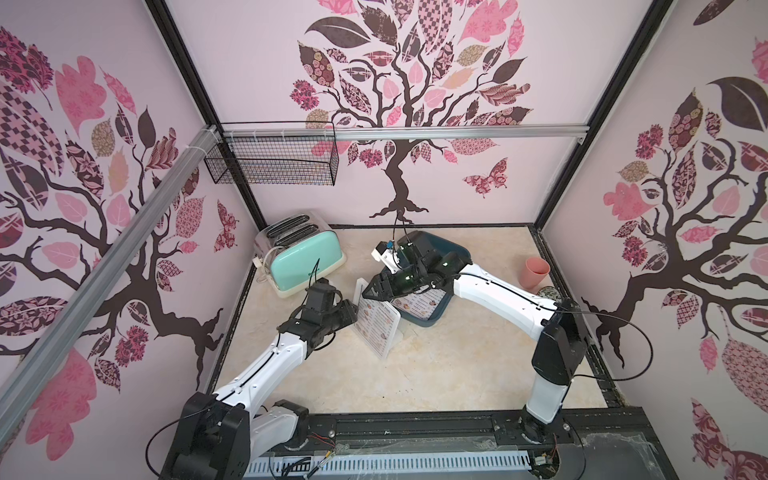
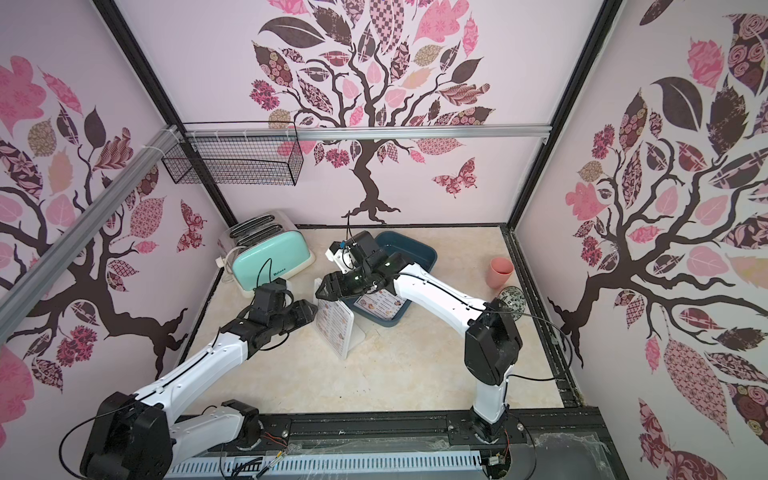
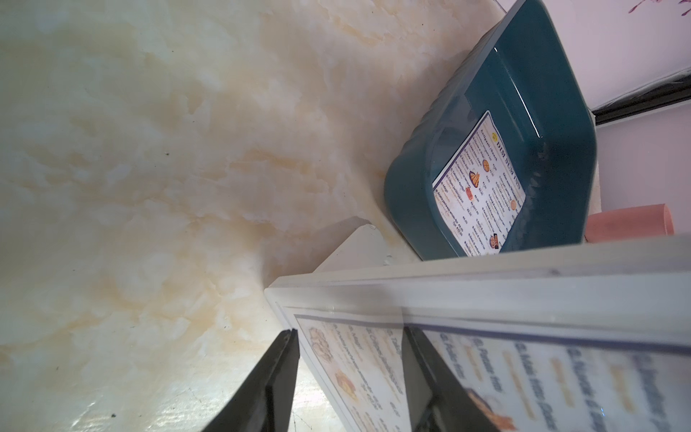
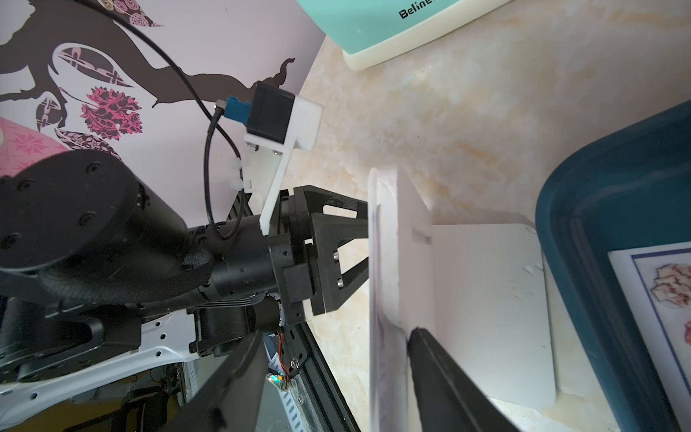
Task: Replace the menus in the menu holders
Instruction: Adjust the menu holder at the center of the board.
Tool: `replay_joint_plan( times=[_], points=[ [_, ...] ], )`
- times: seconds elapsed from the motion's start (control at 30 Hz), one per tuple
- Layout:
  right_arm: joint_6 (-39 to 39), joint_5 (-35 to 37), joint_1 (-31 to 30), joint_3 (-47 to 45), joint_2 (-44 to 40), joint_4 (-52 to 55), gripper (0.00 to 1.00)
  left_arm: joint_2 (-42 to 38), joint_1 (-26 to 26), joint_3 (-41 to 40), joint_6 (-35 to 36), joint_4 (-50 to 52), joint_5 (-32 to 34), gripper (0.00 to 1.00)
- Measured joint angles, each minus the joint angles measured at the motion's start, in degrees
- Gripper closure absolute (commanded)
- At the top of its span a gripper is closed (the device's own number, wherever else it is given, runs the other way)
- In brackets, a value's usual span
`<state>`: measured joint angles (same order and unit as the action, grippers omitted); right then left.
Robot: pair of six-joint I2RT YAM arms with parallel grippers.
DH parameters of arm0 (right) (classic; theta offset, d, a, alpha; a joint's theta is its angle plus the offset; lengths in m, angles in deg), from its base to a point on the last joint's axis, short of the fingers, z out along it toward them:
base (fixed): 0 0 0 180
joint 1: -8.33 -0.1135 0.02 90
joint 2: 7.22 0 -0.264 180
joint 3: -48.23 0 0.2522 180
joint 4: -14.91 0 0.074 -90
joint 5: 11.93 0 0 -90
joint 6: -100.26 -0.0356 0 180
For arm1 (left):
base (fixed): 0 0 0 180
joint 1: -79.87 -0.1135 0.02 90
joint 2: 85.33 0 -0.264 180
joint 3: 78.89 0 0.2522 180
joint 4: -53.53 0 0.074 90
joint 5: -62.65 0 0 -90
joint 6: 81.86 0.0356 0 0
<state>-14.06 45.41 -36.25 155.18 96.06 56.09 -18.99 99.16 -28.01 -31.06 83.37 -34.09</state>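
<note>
Left tool [image 3: 347, 331], right tool [image 4: 336, 334] — part-open, touching menu holder [image 3: 448, 278] (upright)

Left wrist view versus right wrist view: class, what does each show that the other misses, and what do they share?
Only the left wrist view shows the printed face of the menu in the menu holder, and the pink cup. Only the right wrist view shows the toaster and the left gripper at the holder's front. Both show the holder, the teal tub with a second menu lying in it, and the marble tabletop.
</note>
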Motion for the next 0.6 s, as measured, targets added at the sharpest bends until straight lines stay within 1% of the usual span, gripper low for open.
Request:
replay_joint_plan(
  times=[0.17, 0.23, 0.4, 0.6],
  points=[
    [-0.02, 0.90, -0.02, 0.20, -2.05, 1.14, 0.24, 1.16, 0.00, 0.83, 0.44, -0.22, -0.35, 0.50],
    [-0.11, 2.19, -0.04, 0.37, -2.82, 1.95, 0.23, 1.25, 0.00, 0.92, 0.79, -0.22, -0.66, 0.49],
    [-0.81, 8.31, -0.20, 1.46, -4.00, 5.64, 0.29, -0.59, 0.00, 0.92, 3.28, 2.32, -0.96, 0.49],
    [-2.14, 8.52, -0.26, 1.46, -3.93, 7.30, 0.34, -8.72, 0.00, 0.92, 5.75, 6.73, -0.42, 0.50]
  ],
)
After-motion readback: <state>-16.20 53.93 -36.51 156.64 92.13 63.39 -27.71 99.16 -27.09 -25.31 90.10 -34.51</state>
